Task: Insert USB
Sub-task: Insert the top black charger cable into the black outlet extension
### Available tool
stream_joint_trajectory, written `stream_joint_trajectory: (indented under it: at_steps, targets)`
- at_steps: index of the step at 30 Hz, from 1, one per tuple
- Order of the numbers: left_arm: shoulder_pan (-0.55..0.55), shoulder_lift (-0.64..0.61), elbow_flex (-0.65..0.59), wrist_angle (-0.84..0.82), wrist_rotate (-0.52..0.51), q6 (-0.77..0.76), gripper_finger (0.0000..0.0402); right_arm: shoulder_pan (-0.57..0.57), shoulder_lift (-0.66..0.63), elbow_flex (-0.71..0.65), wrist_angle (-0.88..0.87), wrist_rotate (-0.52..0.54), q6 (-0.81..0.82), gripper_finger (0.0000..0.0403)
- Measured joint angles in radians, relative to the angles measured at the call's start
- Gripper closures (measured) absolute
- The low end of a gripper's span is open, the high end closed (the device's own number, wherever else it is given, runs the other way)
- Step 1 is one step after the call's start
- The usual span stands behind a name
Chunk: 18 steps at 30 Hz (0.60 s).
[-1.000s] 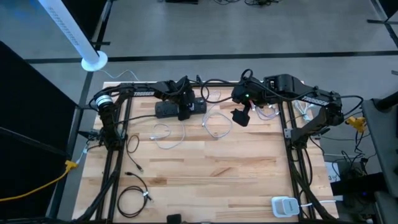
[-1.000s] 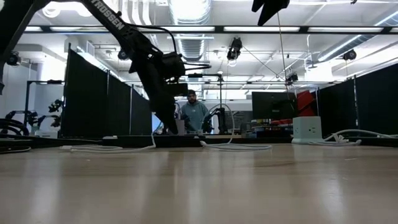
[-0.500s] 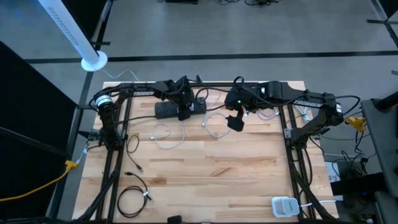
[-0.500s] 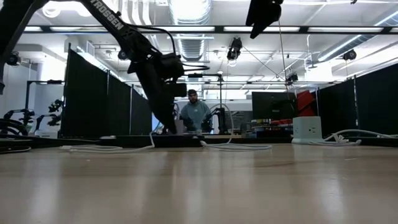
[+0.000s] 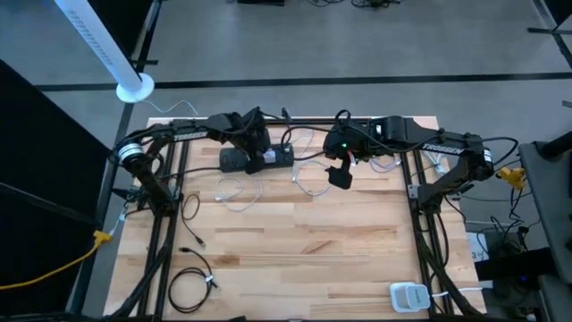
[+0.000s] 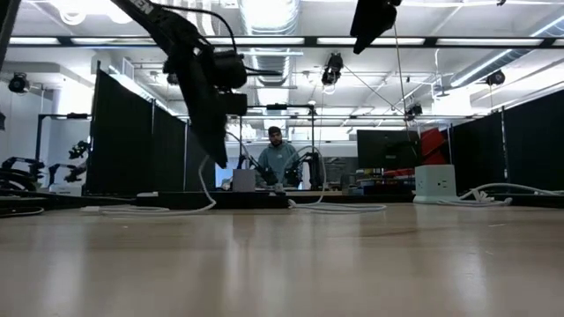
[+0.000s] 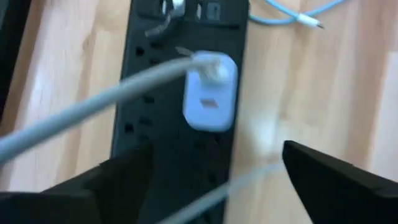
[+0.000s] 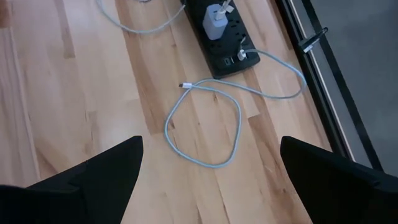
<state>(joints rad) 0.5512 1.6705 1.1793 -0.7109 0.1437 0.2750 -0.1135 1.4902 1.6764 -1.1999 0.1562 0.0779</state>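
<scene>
black power strip (image 7: 180, 93) holding white charger (image 7: 210, 99), both arms' fingers apart, empty

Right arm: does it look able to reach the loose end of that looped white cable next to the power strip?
Probably yes. The right gripper hangs open above the looped white cable, whose loose end lies on bare wood beside the power strip, nothing covering it.

You can't read the blurred ports at the power strip's (image 7: 180, 118) end, upper centre of the left wrist view; the strip runs off the top edge.
</scene>
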Motion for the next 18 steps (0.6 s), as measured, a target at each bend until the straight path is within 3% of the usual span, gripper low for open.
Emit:
stream_joint_trajectory:
  at_steps: [5,12,18]
  targets:
    - [-0.037,-0.089,0.001,-0.204,-0.032,-0.104,0.0038,0.000,0.000,0.000,0.000,0.000,-0.044,0.0039]
    - [-0.165,-0.188,0.002,-0.456,-0.080,-0.386,0.0064,0.000,0.000,0.000,0.000,0.000,-0.098,0.0039]
    - [-0.294,-0.248,-0.006,-0.462,-0.144,-0.566,0.0084,0.000,0.000,-0.003,0.001,0.000,-0.141,0.0039]
